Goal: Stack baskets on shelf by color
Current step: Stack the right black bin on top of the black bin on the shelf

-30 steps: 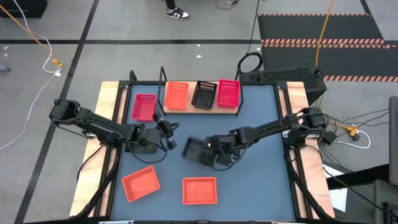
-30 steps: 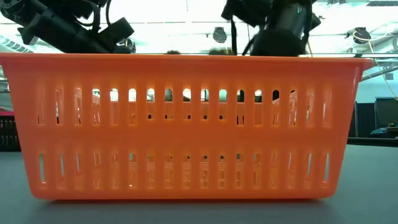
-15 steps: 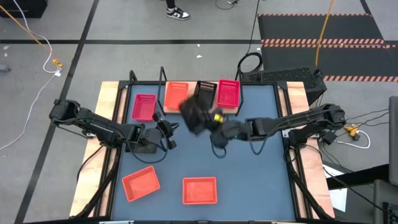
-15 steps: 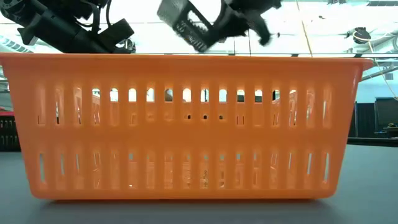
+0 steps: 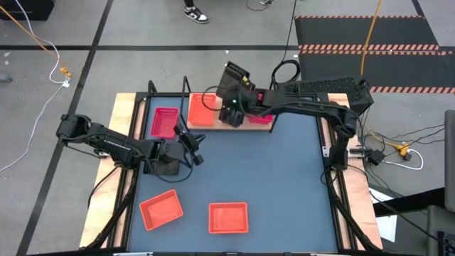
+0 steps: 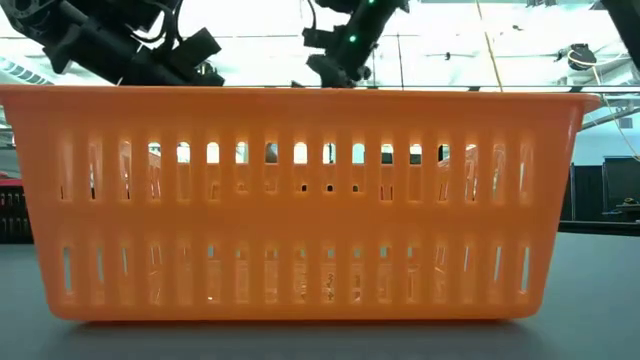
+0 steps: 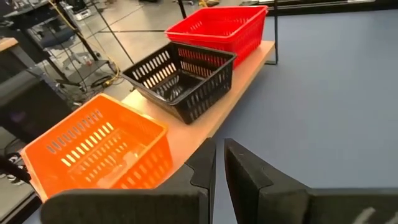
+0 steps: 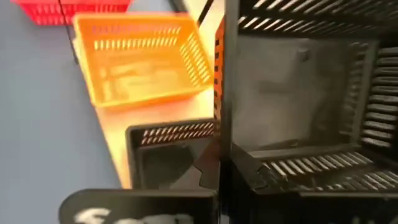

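My right gripper (image 5: 237, 98) hangs over the wooden shelf (image 5: 213, 126) at the table's far edge, shut on a black basket (image 5: 229, 80). On the shelf stand an orange basket (image 5: 201, 112), a second black basket (image 8: 163, 151) right below the held one, and a red-pink basket (image 5: 263, 116), each on its base. The left wrist view shows the same row: orange basket (image 7: 99, 152), black basket (image 7: 181, 79), red basket (image 7: 222, 30). My left gripper (image 5: 192, 146) waits shut over the table's left half, near the shelf's front edge. My right gripper pinches one side wall (image 8: 222, 93) of the black basket, one finger inside the basket and one outside. The basket is lifted clear and held tilted above the black basket on the shelf.
A pink basket (image 5: 165, 122) sits by the shelf's left end. Two orange-red baskets (image 5: 161, 210) (image 5: 228, 217) rest on the blue-grey tabletop near its near edge; one orange basket (image 6: 300, 200) fills the low view. A person's shoe (image 5: 195, 14) shows on the floor beyond the table.
My right gripper has carried the black basket from the table's middle up and toward the far edge, over the shelf and above the black basket standing there. The basket has been lifted clear and turned about on the way.
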Available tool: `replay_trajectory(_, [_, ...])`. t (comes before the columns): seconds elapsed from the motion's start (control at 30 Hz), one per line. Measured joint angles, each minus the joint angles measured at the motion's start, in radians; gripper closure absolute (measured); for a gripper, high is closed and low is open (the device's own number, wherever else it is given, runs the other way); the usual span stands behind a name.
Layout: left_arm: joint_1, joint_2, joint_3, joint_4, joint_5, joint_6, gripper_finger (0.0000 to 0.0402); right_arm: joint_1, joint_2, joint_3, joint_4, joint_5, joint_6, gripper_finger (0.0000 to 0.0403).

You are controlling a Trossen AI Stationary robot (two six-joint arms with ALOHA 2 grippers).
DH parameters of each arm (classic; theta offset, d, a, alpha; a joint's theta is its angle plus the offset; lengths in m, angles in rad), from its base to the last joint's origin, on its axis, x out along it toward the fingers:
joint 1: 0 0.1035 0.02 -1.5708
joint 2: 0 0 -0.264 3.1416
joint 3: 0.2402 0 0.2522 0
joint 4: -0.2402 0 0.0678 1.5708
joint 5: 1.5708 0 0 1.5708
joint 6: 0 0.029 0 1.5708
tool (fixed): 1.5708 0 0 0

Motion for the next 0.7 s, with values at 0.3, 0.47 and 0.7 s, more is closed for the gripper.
replay_trajectory(0.3, [0.007, 0.0, 0.0, -0.071, 0.0, -0.004, 0.0364, -0.014, 0.096, 0.02, -0.097, -0.062, 0.031, 0.04])
replay_trajectory(0.47, [0.007, 0.0, 0.0, -0.081, 0.001, -0.01, 0.0364, -0.013, 0.113, 0.018, -0.15, -0.063, 0.055, 0.04])
replay_trajectory(0.7, [0.005, 0.0, 0.0, -0.081, 0.001, -0.022, 0.0364, -0.013, 0.11, -0.006, -0.159, -0.063, 0.055, 0.0396])
